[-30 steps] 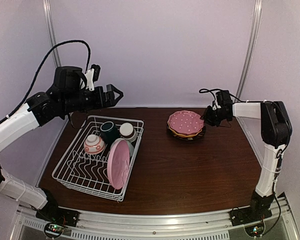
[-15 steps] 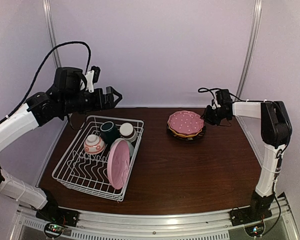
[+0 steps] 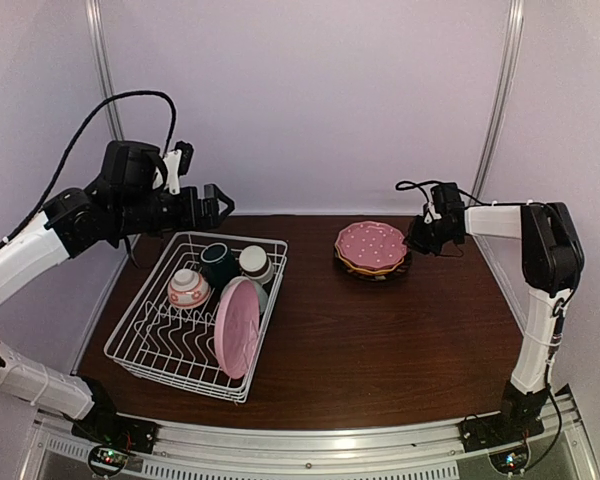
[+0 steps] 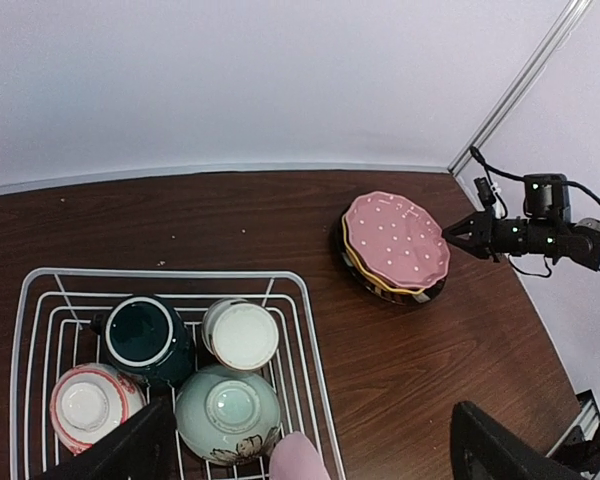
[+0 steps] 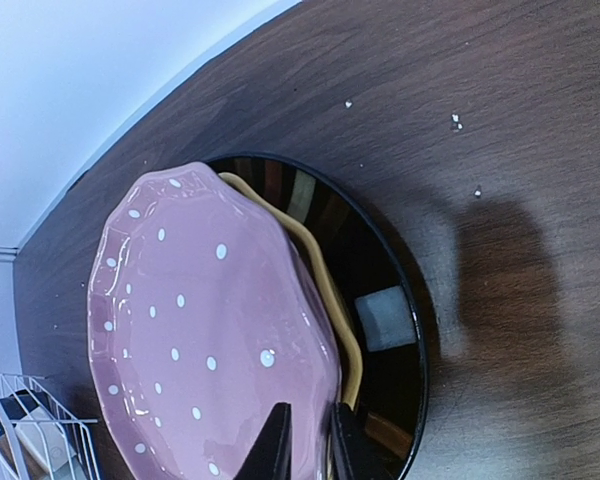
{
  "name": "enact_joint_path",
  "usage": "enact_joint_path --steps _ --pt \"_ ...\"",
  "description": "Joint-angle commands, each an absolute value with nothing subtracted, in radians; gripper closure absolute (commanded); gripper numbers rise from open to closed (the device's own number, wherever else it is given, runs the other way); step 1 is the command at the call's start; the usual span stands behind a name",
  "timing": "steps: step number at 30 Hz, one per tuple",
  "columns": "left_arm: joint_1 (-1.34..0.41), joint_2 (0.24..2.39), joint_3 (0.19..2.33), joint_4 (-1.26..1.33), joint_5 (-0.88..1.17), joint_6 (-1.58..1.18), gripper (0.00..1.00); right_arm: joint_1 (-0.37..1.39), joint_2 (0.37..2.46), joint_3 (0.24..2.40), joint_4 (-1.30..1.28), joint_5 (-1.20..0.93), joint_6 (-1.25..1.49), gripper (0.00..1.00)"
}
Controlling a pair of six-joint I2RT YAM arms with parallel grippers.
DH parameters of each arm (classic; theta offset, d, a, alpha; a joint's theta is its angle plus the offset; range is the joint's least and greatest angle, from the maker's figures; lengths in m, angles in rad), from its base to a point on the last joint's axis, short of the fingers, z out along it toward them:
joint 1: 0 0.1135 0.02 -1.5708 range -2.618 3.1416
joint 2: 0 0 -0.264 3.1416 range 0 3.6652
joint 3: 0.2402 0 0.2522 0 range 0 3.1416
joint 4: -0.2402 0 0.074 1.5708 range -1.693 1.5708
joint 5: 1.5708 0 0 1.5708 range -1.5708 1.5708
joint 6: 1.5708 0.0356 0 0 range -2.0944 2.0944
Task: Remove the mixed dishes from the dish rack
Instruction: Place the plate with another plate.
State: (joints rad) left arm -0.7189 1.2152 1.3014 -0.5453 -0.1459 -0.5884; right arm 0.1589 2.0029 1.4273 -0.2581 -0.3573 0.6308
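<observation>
The white wire dish rack (image 3: 130, 335) stands at the left, also in the left wrist view (image 4: 312, 340). It holds a dark green cup (image 4: 145, 335), a beige-brown cup (image 4: 240, 335), a white-red patterned cup (image 4: 88, 403), a pale green bowl (image 4: 226, 410) and an upright light pink plate (image 3: 236, 326). My left gripper (image 3: 220, 203) is open and empty, high above the rack's far edge. At the back right the red-pink dotted plate (image 5: 200, 330) lies on the yellow plate (image 5: 325, 290) and the dark brown plate (image 5: 390, 400). My right gripper (image 5: 310, 445) pinches the dotted plate's right rim.
The plate stack (image 3: 372, 250) sits near the back wall. Bare brown tabletop (image 3: 380, 340) lies between the rack and the stack. Metal frame posts (image 3: 500, 90) stand at the back corners.
My left gripper has drawn back to the left and slightly down above the rack's far edge. My right gripper has shifted very slightly at the plate stack.
</observation>
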Motion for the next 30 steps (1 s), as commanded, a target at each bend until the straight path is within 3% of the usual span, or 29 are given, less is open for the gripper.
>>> enact_joint_path --steps 1,9,14,18,21,27,29,30 --pt "-0.715 1.216 1.297 -0.560 -0.154 -0.568 0.03 0.158 2.007 1.417 -0.254 -0.349 0.629 0.87" --pt "-0.715 1.193 1.292 -0.598 -0.159 -0.573 0.02 0.155 2.028 1.422 -0.252 -0.357 0.633 0.92" --pt "-0.715 1.198 1.293 -0.627 -0.142 -0.564 0.02 0.154 2.023 1.420 -0.257 -0.355 0.629 0.85" --pt "-0.715 1.204 1.299 -0.694 -0.092 -0.534 0.03 0.152 1.976 1.417 -0.261 -0.362 0.618 0.70" --pt "-0.715 1.186 1.299 -0.763 -0.087 -0.522 0.02 0.150 1.919 1.416 -0.267 -0.354 0.610 0.50" --pt "-0.716 1.146 1.298 -0.877 -0.045 -0.497 0.02 0.151 1.812 1.416 -0.266 -0.369 0.609 0.32" --pt "-0.718 1.145 1.304 -0.923 -0.025 -0.489 0.02 0.152 1.777 1.410 -0.264 -0.381 0.602 0.15" --pt "-0.718 1.146 1.307 -0.946 -0.014 -0.485 0.02 0.154 1.759 1.406 -0.262 -0.382 0.596 0.10"
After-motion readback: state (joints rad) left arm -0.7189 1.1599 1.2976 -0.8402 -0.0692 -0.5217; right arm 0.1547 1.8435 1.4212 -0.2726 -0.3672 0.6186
